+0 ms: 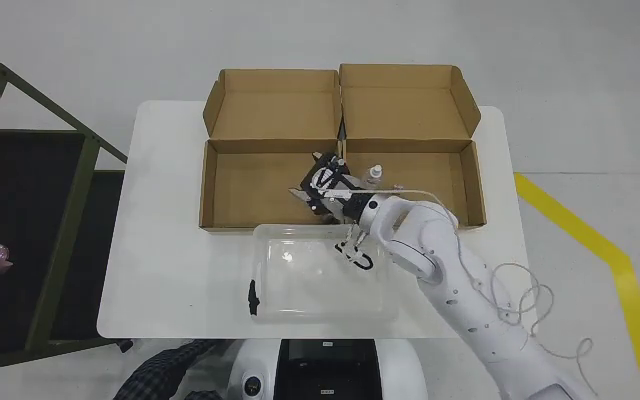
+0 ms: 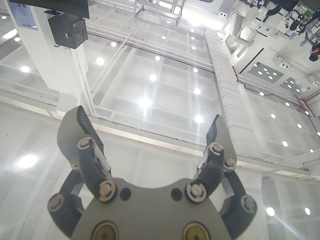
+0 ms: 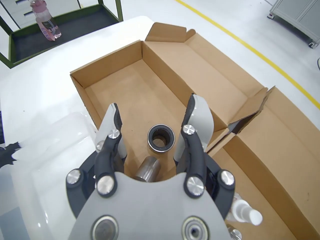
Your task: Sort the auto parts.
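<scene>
My right gripper [image 3: 153,102] hangs open over the right end of the left cardboard box [image 3: 120,93], with nothing between its fingers. Directly below it on the box floor lie a black-rimmed metal bushing [image 3: 160,138] and a plain metal cylinder [image 3: 148,167]. From above, the same gripper [image 1: 325,185] sits at the wall shared by the left box [image 1: 240,190] and the right box [image 1: 440,185]. A white spray bottle [image 3: 246,213] lies in the right box. My left gripper [image 2: 148,118] points up at the ceiling, open and holding nothing.
A clear plastic bin [image 1: 290,300] stands in front of the boxes. A small black part [image 1: 253,297] lies on the table by the bin's left wall. A green cart [image 3: 62,28] with a pink bottle [image 3: 46,23] stands beside the table.
</scene>
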Robot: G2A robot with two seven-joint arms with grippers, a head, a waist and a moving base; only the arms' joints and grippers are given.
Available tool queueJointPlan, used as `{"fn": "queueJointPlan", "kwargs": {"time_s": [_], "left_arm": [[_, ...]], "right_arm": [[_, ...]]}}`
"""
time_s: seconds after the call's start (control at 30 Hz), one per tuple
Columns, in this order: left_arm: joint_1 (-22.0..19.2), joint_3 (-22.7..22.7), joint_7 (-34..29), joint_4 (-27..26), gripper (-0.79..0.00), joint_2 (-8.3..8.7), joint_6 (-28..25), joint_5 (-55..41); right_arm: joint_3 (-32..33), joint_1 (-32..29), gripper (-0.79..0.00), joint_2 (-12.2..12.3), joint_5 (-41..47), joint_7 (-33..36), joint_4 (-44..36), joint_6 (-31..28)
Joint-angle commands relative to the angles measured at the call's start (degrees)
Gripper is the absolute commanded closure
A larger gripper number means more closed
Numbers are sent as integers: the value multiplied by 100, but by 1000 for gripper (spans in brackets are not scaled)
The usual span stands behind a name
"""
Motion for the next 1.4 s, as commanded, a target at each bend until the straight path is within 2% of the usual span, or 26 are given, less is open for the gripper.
{"fn": "queueJointPlan", "kwargs": {"time_s": [0.0, 0.27, 0.7, 1.07, 1.37], "left_arm": [[0, 0, 0, 0, -785, 0, 0, 0], [0, 0, 0, 0, -785, 0, 0, 0], [0, 0, 0, 0, -785, 0, 0, 0], [0, 0, 0, 0, -785, 0, 0, 0], [0, 0, 0, 0, -785, 0, 0, 0]], "right_arm": [[255, -314, -493, 66, -23, -105, -350, -111], [1341, -1495, -548, 305, -146, -786, -1090, -604], [2848, -3025, -782, 525, -526, -2319, -1293, -861], [3841, -3961, -785, 613, -375, -3219, -942, -935], [4276, -4455, -785, 639, -361, -3957, -764, -968]]}}
